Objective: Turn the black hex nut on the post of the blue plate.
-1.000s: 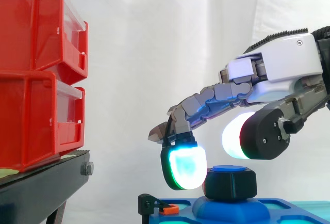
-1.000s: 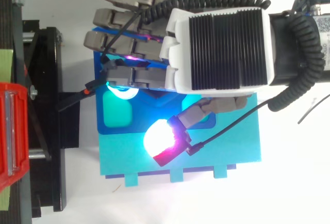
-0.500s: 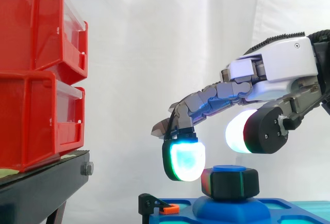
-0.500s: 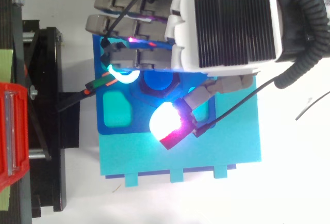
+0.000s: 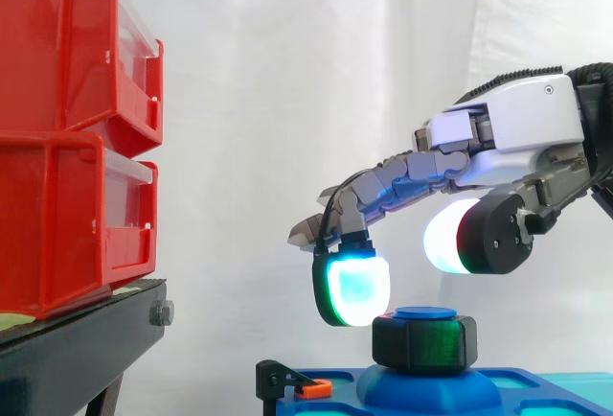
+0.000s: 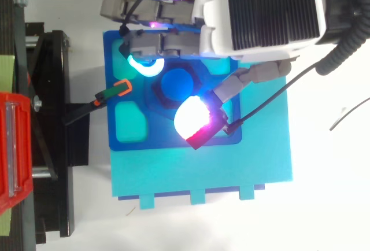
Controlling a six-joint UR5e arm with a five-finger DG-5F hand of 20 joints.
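Black hex nut [image 5: 424,342] not yet gripped; seemingly the approach step. Next: lower, close fingers and thumb round the nut, then twist. Seated on the post [image 6: 176,85] of the blue plate [image 6: 133,138], just below the hand [image 5: 517,128], between its glowing pads. Hand spread apart, holding nothing.

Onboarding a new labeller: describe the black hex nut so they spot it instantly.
Right of the red bins lies the blue plate. On its raised centre, the hex nut rings a blue-capped post, below the hand. It is the only black, six-sided part.
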